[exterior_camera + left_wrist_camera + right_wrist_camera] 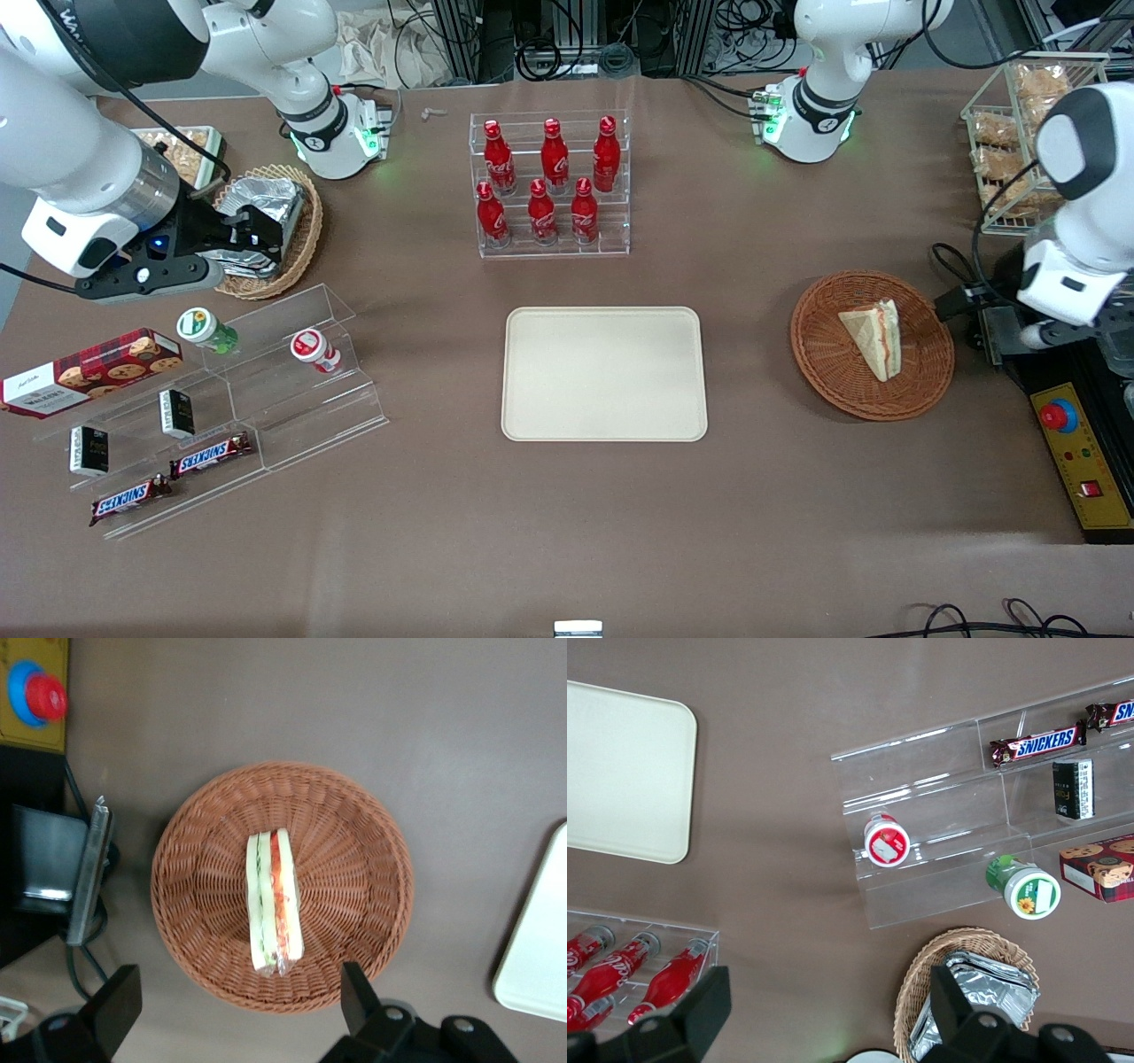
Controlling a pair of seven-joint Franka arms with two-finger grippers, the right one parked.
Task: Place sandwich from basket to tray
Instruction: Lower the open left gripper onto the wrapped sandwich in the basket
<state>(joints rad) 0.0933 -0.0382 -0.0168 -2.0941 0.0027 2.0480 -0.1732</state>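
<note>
Sandwich lay in the middle of the basket, on its side, with the red and green filling turned upward. In the wrist view its long axis pointed toward the gripper and ran across the line between the two fingers, so the fingers stood one on each side of the narrow width of the bread. This looked like a good direction for closing on it, in my opinion. The gripper was wide open and held nothing; it touched neither the sandwich nor the basket (it hovered above the basket's rim, with the wedge a little away from the point below its middle). In the front view the basket stood at the working arm's end of the table, and the tray lay bare beside it, well apart, toward the parked arm
</note>
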